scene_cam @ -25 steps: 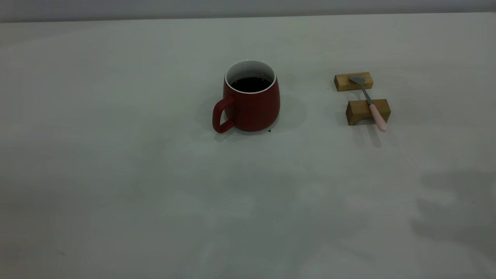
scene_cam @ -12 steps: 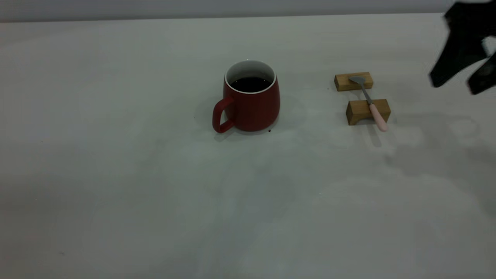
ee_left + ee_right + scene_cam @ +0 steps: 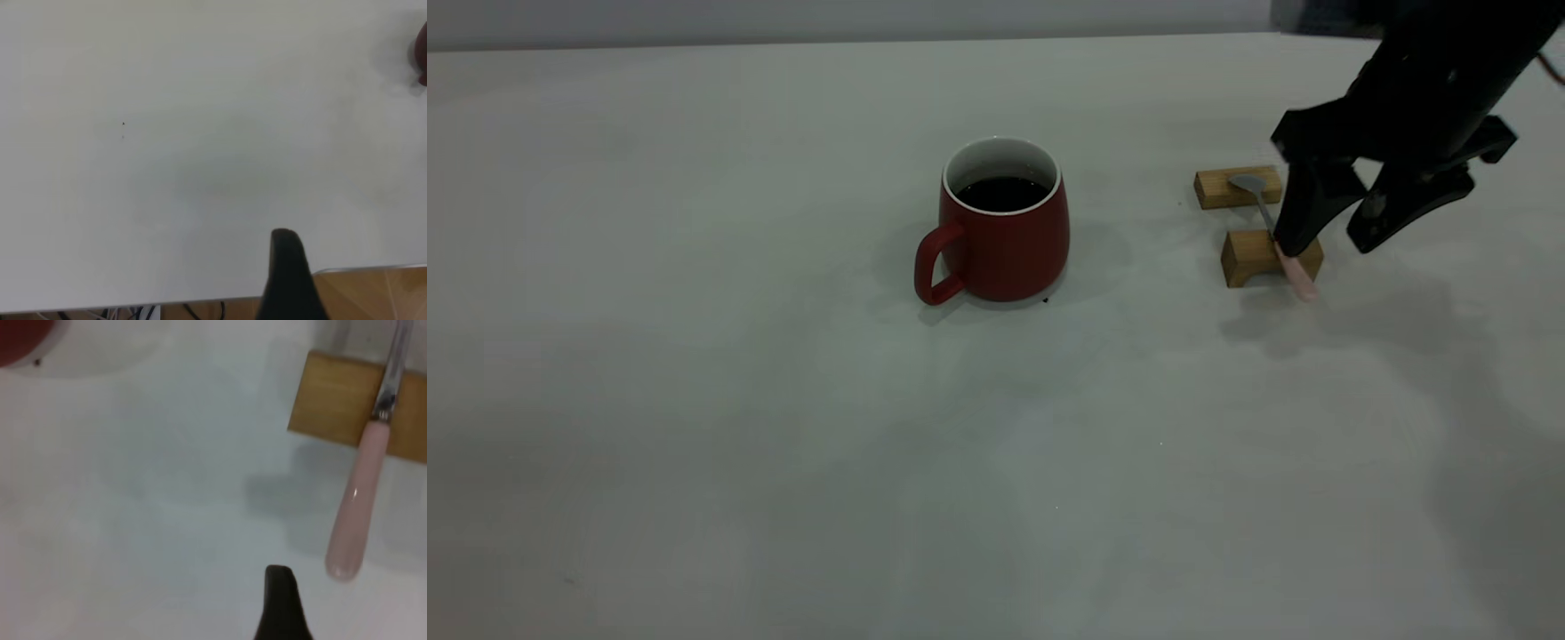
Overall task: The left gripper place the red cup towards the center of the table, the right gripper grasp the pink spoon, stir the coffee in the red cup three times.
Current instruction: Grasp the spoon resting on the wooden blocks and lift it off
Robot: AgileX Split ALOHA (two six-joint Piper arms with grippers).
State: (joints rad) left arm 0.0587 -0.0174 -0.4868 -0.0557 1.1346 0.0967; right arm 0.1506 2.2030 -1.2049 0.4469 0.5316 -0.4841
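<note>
The red cup [image 3: 1005, 240] stands upright mid-table, its handle toward the near left, with dark coffee [image 3: 1003, 193] inside. The pink spoon [image 3: 1263, 206] lies across two wooden blocks to the cup's right, handle end overhanging the near block. My right gripper [image 3: 1323, 247] hangs open just over that handle, one finger in front of the near block and the other off to the right. In the right wrist view the spoon [image 3: 360, 500] lies close ahead of one fingertip [image 3: 280, 587]. My left gripper [image 3: 287, 247] is off to the side at the table's edge, open, holding nothing.
The far block [image 3: 1214, 188] carries the spoon's bowl and the near block [image 3: 1249, 256] carries its neck. The table [image 3: 783, 444] is bare in front and to the left. A tiny dark speck [image 3: 1046, 301] lies by the cup's base.
My right arm has come in from the far right and dropped down over the spoon's handle. Cup, spoon and blocks have not moved.
</note>
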